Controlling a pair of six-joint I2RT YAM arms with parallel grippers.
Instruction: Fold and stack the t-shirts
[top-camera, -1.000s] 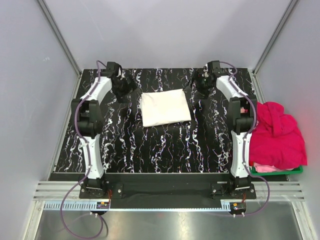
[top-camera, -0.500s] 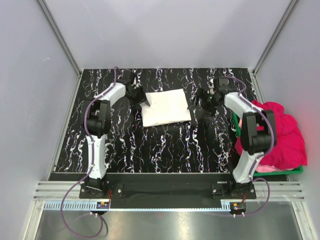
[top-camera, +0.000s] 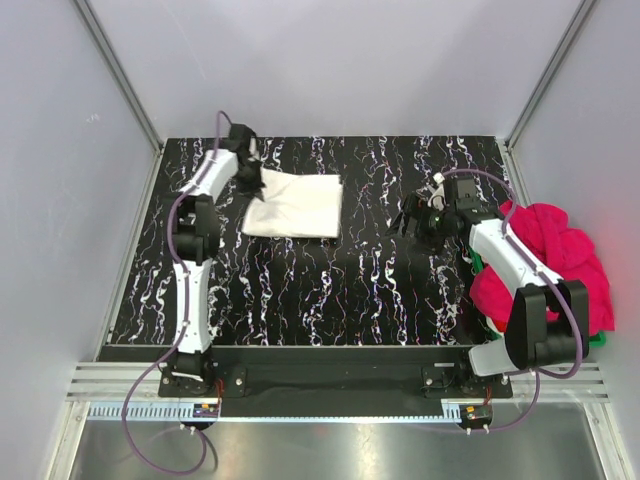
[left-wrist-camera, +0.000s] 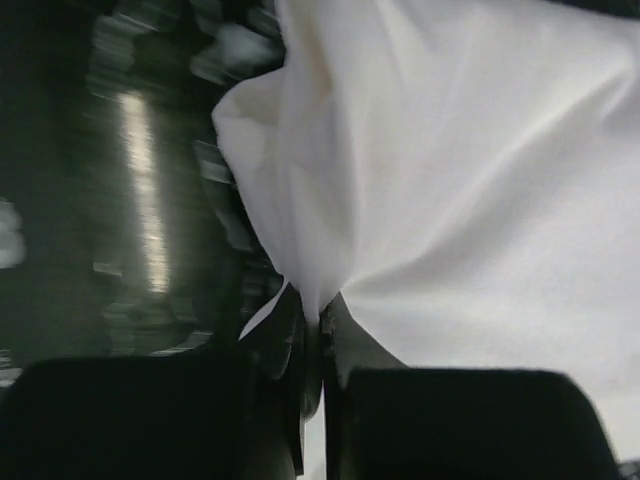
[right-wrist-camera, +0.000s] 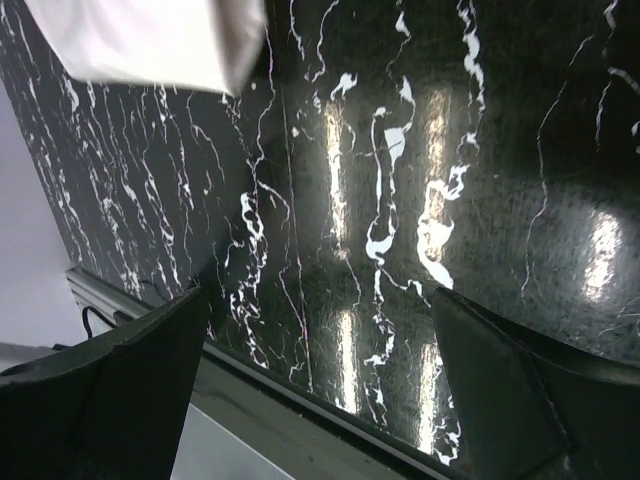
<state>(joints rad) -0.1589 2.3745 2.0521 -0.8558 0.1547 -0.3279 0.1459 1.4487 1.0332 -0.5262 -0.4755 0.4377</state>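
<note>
A folded white t-shirt (top-camera: 293, 204) lies on the black marbled table, left of centre at the back. My left gripper (top-camera: 258, 181) is at its left edge, shut on a pinch of the white cloth (left-wrist-camera: 320, 300). The rest of that shirt (left-wrist-camera: 460, 170) spreads away from the jaws in the left wrist view. My right gripper (top-camera: 414, 218) hovers over bare table to the shirt's right, open, with nothing between its fingers (right-wrist-camera: 120, 380). A corner of the white shirt (right-wrist-camera: 150, 40) shows at the top left of the right wrist view. Magenta-pink t-shirts (top-camera: 555, 258) are heaped at the right edge.
The pink heap sits in a green basket (top-camera: 596, 341) at the table's right side, beside the right arm. Grey walls close in the table at the back and on both sides. A metal rail (right-wrist-camera: 330, 410) runs along the table's edge.
The left gripper has shut on the white shirt's left edge and dragged the shirt leftwards. The right arm has drawn back from the shirt towards the right and the near side, still open.
</note>
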